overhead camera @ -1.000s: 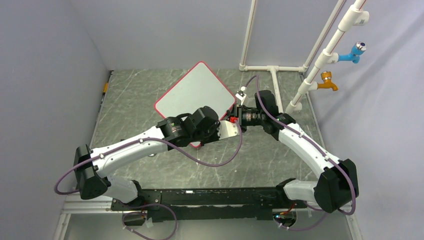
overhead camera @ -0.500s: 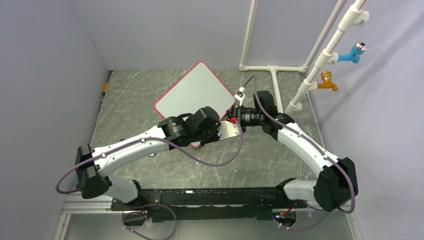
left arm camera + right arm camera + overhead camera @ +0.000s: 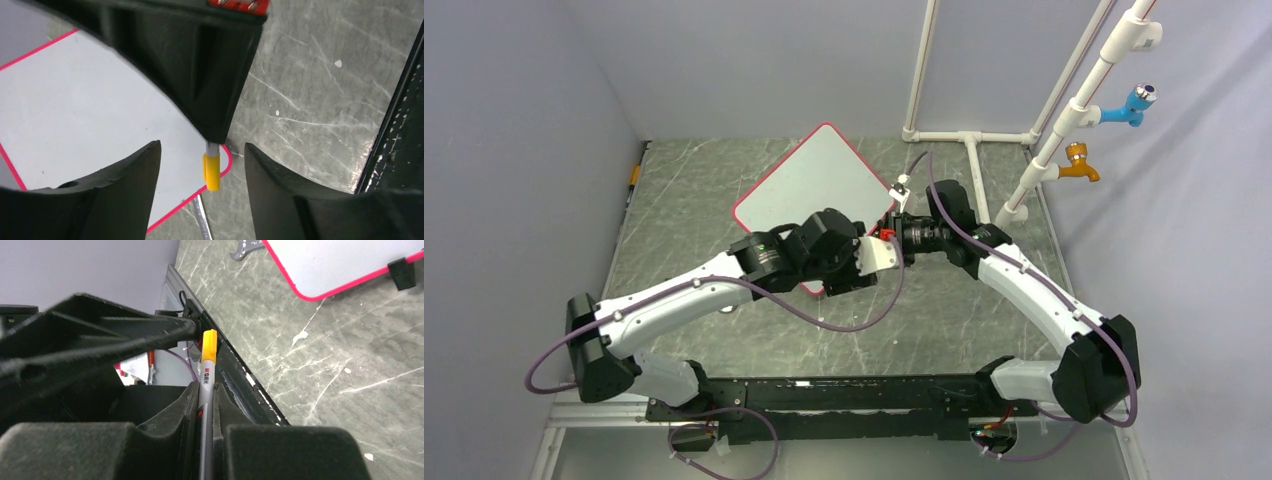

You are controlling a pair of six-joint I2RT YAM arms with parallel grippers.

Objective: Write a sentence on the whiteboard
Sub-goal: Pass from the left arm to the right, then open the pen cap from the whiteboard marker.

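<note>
While the right gripper pinches the grey marker narrowly along its barrel, the left gripper stands with its fingers wide, one on each side of the yellow cap, with no contact that I can see.

The cap looks to be still on, so the pull-off is the likely trouble. A left closure that lands off-centre would lever the marker askew in the right's thin hold. A hard tug could drag the barrel through those fingers, or fling the cap loose. The two wrists are nearly nose to nose, so a small overshoot by either one means a knock. The purple cable sags below them and could snag on a sideways sweep.

Just beyond, the whiteboard lies flat on the table, turned like a diamond. The meeting point hangs over its 4 o'clock edge. It rests on small feet, so a low wrist catching the red rim would probably slide it. No writing shows on it.

For room, the table toward 6 o'clock, between the arms, is open. At 2 o'clock of the board the white pipe frame stands near, hemming the right elbow. The walls close 9 and 12 o'clock.
</note>
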